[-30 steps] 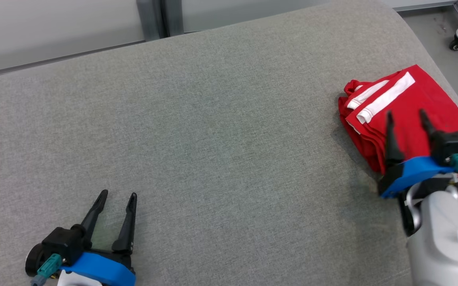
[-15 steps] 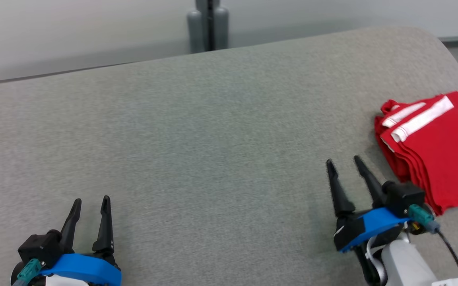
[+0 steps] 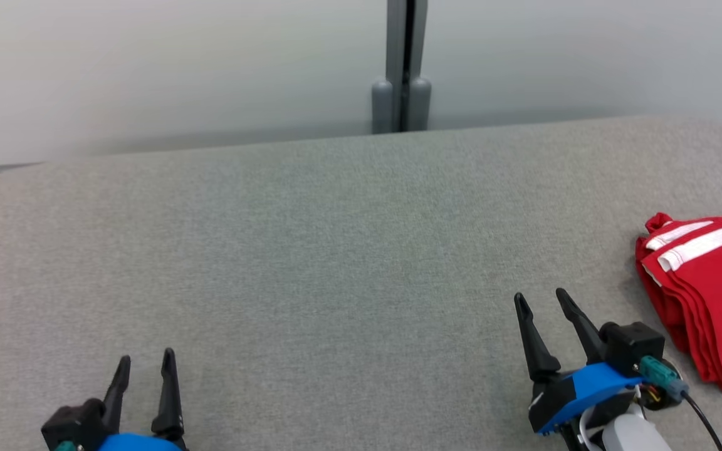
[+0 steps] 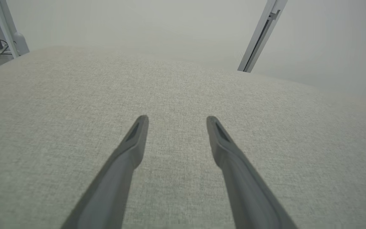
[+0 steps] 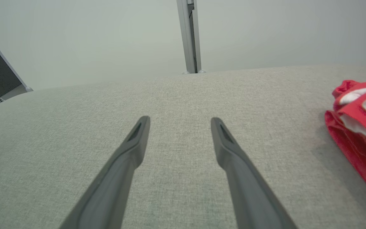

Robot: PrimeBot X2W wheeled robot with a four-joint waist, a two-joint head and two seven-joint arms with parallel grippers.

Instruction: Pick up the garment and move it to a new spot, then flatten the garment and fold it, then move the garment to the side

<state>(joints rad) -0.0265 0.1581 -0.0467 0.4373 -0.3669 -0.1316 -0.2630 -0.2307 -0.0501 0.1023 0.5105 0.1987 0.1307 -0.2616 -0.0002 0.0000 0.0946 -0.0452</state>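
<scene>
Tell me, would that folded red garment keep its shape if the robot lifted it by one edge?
Probably not: the red garment is soft cloth with several loose layers showing along its edge, so it would likely droop and unfold. Being thin fabric, it looks light. Pushed across the grey woven surface, it might bunch up rather than slide.

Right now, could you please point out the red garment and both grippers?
red garment [image 3: 712, 300], head view, on the top folded layer of red cloth.
right gripper [image 3: 539, 295], head view, midway between its fingertips.
left gripper [image 3: 146, 357], head view, midway between its fingertips.
</scene>
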